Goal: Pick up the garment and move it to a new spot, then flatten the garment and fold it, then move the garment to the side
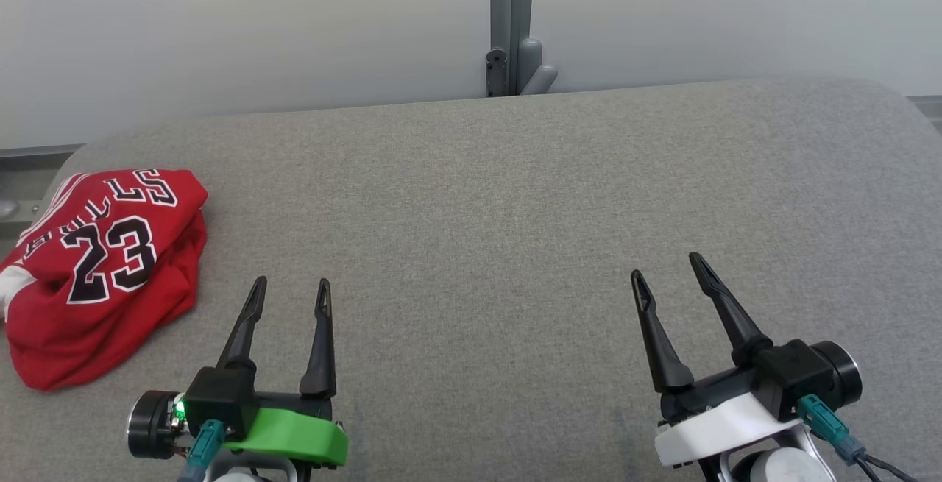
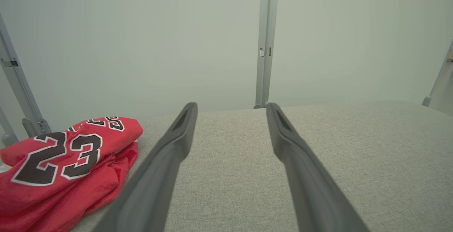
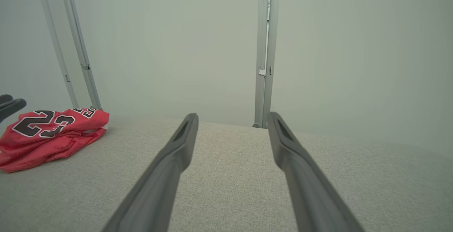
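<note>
Right, shirt: I see a red shirt (image 1: pixel 103 268) with a black 23 and white trim. It lies in a crumpled heap at the far left of the grey padded top (image 1: pixel 478 195), close to its left edge.
Left hand: my left gripper (image 1: pixel 291 282) has its two dark fingers spread wide with nothing between them. It sits just to the right of the shirt and is not touching it.
Right hand: my right gripper (image 1: pixel 666 265) is also spread wide and empty. It is over bare grey fabric on the right side, well apart from the shirt.
Height of hands: both are well above the padding, and neither touches it.
Left wrist camera: the shirt lies beside my left finger, with the 23 facing up.
Right wrist camera: the shirt is far off to the left.
Background: a pale wall (image 1: pixel 221 26) with a grey upright post (image 1: pixel 511 26) stands behind the far edge.
</note>
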Available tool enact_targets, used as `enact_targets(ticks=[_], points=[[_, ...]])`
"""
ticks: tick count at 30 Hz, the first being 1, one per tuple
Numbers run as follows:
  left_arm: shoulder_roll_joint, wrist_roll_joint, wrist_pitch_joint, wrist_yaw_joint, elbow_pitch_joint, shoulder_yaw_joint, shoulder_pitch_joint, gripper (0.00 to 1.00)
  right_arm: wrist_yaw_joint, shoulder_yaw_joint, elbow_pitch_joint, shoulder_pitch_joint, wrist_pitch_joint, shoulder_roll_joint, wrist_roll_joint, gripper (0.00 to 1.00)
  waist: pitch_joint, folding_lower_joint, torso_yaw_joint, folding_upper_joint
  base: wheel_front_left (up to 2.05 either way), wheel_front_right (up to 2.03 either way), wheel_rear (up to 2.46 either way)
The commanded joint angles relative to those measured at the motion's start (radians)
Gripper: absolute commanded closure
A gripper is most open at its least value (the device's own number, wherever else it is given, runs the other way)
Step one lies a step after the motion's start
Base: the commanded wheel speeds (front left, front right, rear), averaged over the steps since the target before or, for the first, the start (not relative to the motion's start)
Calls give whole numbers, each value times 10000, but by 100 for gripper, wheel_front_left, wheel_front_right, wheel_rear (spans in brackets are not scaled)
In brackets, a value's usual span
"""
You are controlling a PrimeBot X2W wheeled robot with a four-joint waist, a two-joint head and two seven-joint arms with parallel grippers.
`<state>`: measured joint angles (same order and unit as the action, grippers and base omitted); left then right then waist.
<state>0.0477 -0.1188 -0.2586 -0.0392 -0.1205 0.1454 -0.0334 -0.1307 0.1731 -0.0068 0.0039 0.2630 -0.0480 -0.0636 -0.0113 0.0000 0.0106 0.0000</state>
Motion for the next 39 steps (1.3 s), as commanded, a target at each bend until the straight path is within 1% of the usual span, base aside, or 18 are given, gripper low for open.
enact_targets(ticks=[1, 12, 16, 20, 27, 39], points=[[50, 61, -68, 23, -1, -13, 86, 0, -1, 18, -36, 110, 52, -45, 33, 0, -10, 0, -7, 0, 0, 0, 0], [50, -17, -58, -8, -147, -18, 25, 0, -1, 6, 13, 86, 50, -43, -21, 0, 3, 0, 12, 0, 0, 0, 0], [50, -113, -58, 57, -190, -11, -62, 0, -1, 10, 6, 120, 52, -43, -4, 0, 29, 0, 172, 0, 0, 0, 0], [49, -123, -58, 26, -161, 16, -134, 0, -1, 36, -18, 92, 50, -41, -13, 0, 100, 0, 403, 0, 0, 0, 0], [48, -136, -58, 1, -81, -52, -137, 0, -1, 84, -37, -22, 50, -41, -69, 0, 225, 0, 1134, 0, 0, 0, 0], [45, -318, -58, 177, 52, -196, -145, 0, -1, 200, 40, -202, 50, -41, -42, 0, 328, 0, 2437, 0, 0, 0, 0]])
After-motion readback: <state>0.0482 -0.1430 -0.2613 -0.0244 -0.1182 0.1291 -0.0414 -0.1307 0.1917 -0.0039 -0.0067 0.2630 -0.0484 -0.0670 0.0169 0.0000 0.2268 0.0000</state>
